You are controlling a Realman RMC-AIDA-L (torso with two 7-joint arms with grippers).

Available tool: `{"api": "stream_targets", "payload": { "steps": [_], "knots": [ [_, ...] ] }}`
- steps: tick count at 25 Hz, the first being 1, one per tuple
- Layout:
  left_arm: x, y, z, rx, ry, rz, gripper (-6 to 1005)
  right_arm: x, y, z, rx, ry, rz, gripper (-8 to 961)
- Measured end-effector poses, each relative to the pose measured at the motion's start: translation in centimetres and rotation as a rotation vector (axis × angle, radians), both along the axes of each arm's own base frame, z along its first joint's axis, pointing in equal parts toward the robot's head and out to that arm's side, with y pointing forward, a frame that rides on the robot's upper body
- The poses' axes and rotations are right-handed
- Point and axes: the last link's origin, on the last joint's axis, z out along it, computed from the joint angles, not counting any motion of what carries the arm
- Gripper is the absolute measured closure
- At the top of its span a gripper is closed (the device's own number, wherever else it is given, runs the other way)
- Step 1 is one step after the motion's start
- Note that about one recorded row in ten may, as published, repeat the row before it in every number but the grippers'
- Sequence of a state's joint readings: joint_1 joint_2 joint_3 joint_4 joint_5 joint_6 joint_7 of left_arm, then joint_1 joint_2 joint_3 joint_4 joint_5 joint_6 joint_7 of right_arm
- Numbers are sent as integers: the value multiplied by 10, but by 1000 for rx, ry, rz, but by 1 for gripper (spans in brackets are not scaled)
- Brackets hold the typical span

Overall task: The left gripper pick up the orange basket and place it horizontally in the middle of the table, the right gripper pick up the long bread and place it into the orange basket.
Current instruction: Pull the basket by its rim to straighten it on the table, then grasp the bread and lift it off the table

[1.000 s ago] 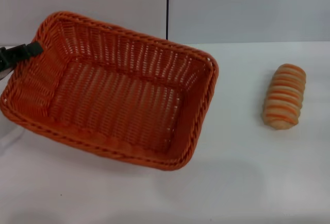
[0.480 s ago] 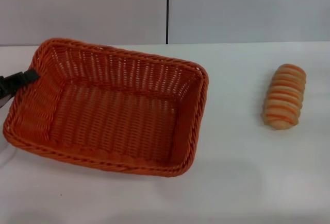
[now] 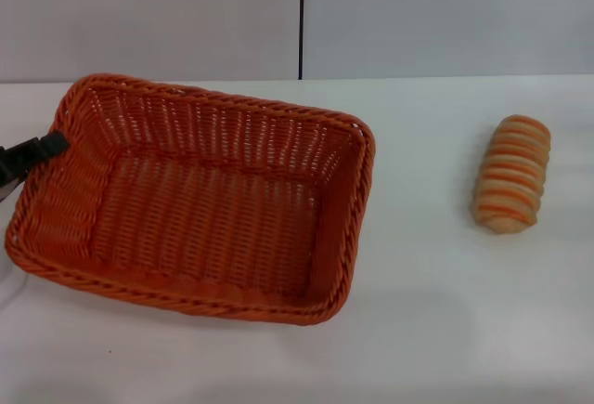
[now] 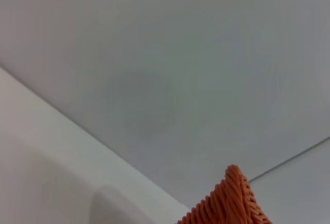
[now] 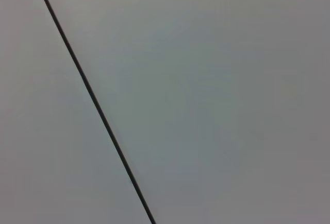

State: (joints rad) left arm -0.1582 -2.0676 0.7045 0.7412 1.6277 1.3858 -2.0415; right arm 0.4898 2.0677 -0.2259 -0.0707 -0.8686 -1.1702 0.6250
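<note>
One orange basket [image 3: 200, 204] sits flat on the white table [image 3: 445, 330], its long side running roughly across the view with a slight skew, so that its far right corner lies a little lower in the head view than its far left corner. It takes up the left and middle part of the tabletop. Its inside holds nothing. The braided rim runs unbroken around all four sides, and the sloping woven walls lead down to a flat woven floor.

At the basket's left short end, the left gripper [image 3: 37, 150] reaches in from the left edge of the head view. Its thin black tip meets the rim there. Only part of the gripper shows, and whether its fingers are clamped on the rim or slack cannot be told. In the left wrist view a single corner of the basket's braided rim [image 4: 229, 203] pokes up, with the wall behind it.

One long bread [image 3: 512, 174] lies on the table to the right of the basket, well apart from it, with bare tabletop between them. It rests lengthwise pointing away from the robot, tilted a little, with its orange-brown stripes running crosswise.

The right gripper is not seen in any view. The right wrist view shows only the grey wall [image 5: 216, 100] and its one dark seam [image 5: 93, 98]. The same seam [image 3: 302, 19] stands upright behind the basket in the head view.
</note>
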Motion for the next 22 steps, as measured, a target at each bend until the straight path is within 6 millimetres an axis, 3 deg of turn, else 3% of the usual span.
{"api": "stream_targets", "payload": {
  "steps": [16, 19, 22],
  "knots": [
    [0, -2, 7, -4, 3, -15, 659, -1, 0, -1, -7, -2, 6, 954],
    [0, -2, 9, -3, 3, -18, 415, -2, 1, -1, -16, -10, 17, 954],
    [-5, -2, 26, 65, 39, -34, 312, -9, 6, 0, -72, -28, 81, 933]
  ]
}}
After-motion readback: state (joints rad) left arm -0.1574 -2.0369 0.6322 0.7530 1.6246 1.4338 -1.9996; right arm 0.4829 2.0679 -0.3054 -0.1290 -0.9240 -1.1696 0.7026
